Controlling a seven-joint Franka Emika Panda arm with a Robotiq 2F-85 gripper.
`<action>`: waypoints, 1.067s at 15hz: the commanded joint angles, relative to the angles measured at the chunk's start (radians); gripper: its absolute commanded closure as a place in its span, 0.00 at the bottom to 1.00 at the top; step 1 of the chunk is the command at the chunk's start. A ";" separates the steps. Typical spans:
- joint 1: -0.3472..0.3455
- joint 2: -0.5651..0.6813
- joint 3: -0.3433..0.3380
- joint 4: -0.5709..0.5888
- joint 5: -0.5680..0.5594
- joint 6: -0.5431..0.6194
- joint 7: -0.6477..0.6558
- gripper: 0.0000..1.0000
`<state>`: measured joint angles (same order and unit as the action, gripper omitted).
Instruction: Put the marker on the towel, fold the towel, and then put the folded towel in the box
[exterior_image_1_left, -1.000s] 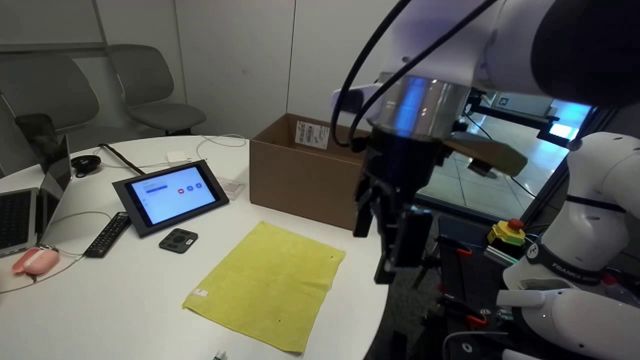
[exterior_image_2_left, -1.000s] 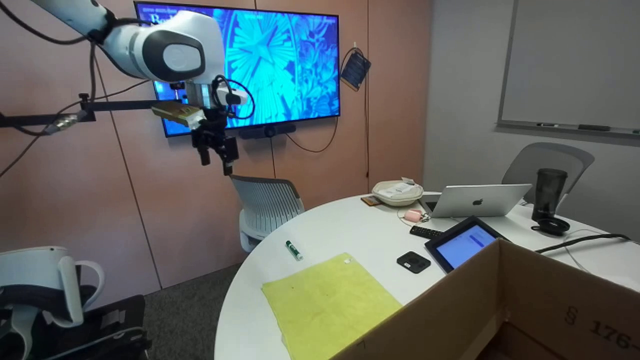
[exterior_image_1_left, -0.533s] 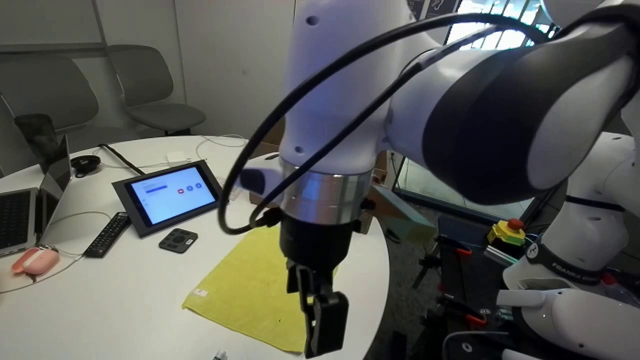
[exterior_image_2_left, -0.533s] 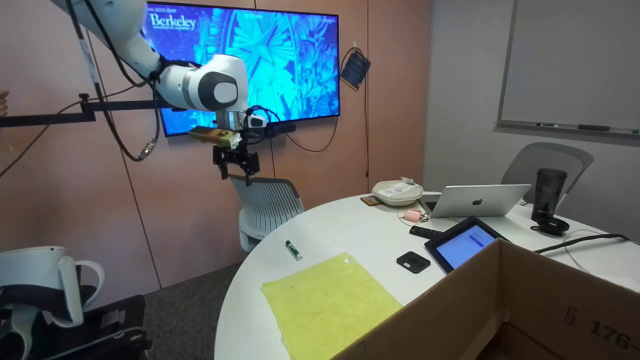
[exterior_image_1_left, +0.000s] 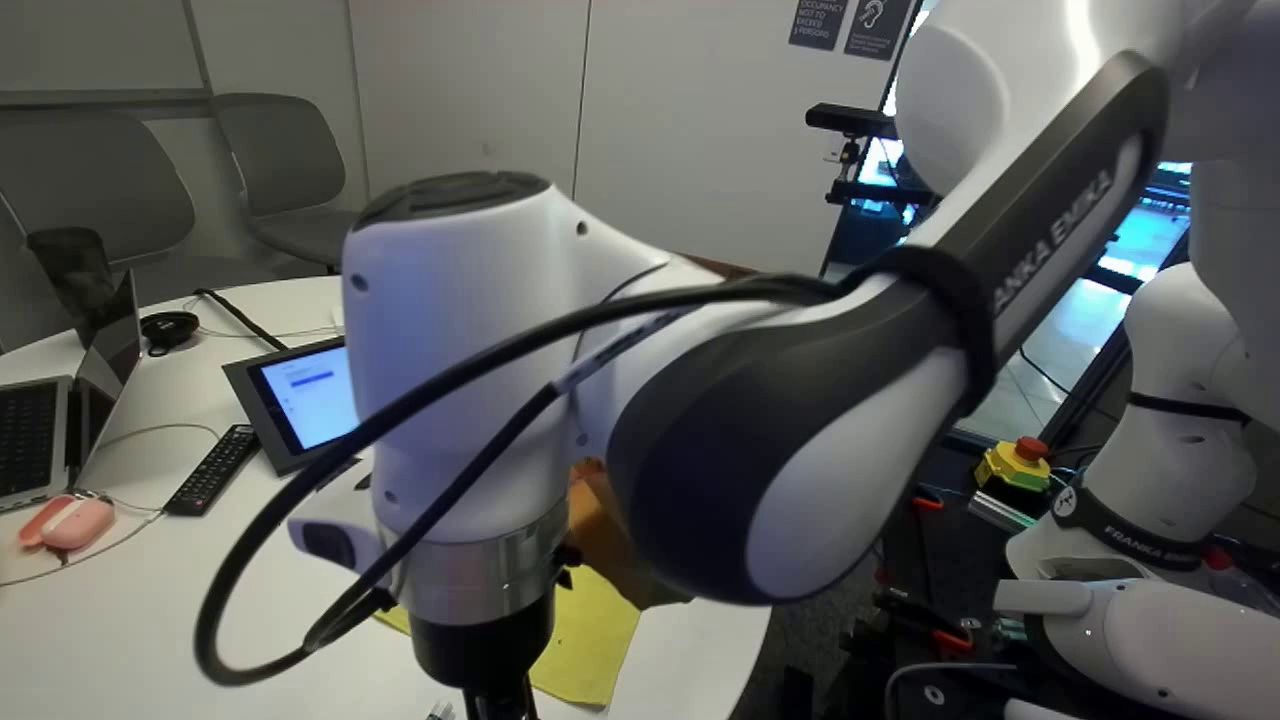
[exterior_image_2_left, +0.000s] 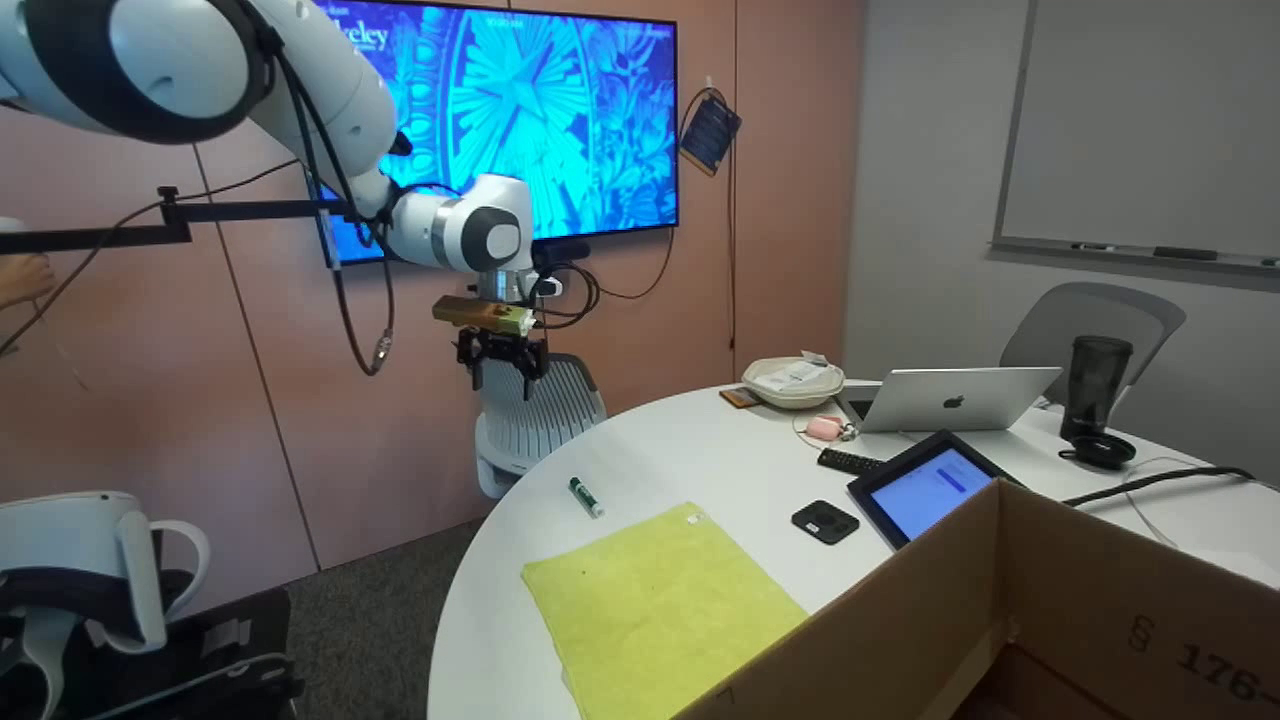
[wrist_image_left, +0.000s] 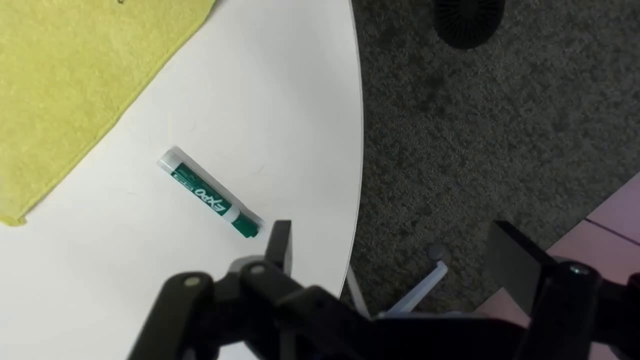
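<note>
Hanging wide apart, empty — fingers (wrist_image_left: 280, 245), green marker (wrist_image_left: 206, 195) lying lower, to one side

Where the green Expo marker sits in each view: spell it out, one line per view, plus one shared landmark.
Wrist view: green Expo marker left of centre, around mid-height.
In an exterior view: green Expo marker slightly left of centre, below mid-height.
In an exterior view: green Expo marker at the bottom edge, left of centre, only one end showing.
Shared landmark: the yellow-green towel; the marker lies beside it, not touching.
</note>
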<state>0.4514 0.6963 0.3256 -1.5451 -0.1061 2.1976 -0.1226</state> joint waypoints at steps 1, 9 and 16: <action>0.027 0.148 -0.029 0.194 -0.055 -0.073 -0.112 0.00; 0.025 0.407 -0.044 0.454 -0.088 -0.073 -0.303 0.00; 0.057 0.570 -0.076 0.648 -0.143 -0.138 -0.456 0.00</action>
<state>0.4774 1.1808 0.2709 -1.0399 -0.2133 2.1082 -0.5239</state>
